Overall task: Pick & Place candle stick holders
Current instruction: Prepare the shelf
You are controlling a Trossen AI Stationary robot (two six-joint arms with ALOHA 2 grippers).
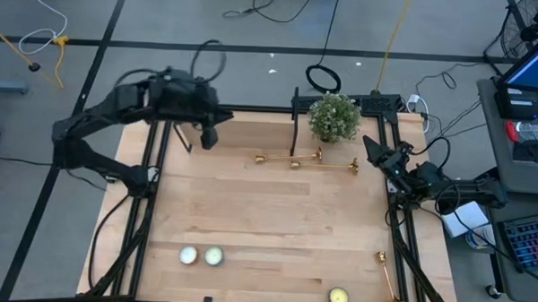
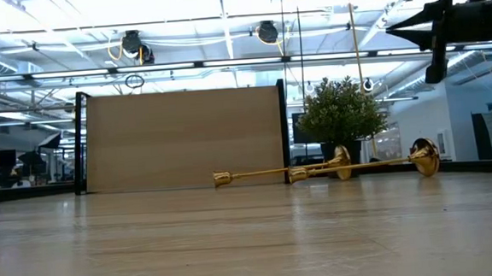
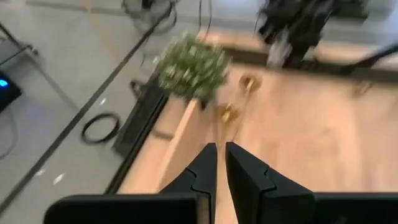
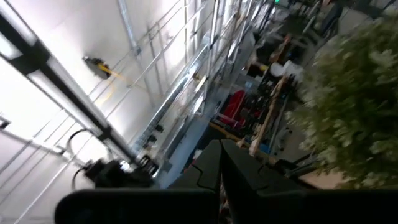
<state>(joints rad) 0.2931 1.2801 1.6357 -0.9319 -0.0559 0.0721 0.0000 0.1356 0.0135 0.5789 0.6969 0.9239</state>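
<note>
Two gold candle stick holders lie on their sides at the table's far middle, one [image 1: 289,157] just behind the other [image 1: 325,165], both also in the low view [image 2: 274,172] [image 2: 367,162]. A third [image 1: 387,276] lies near the front right corner. My left gripper [image 1: 208,135] hangs raised over the far left of the table, shut and holding nothing [image 3: 221,152], with the two holders [image 3: 239,99] ahead of it. My right gripper [image 1: 370,144] waits at the far right, shut [image 4: 219,149], and tilted upward.
A small potted plant [image 1: 333,117] stands at the far edge behind the two holders, beside a black upright post [image 1: 294,125]. Two pale round candles [image 1: 200,254] sit near the front left and one yellow candle [image 1: 338,298] at the front right.
</note>
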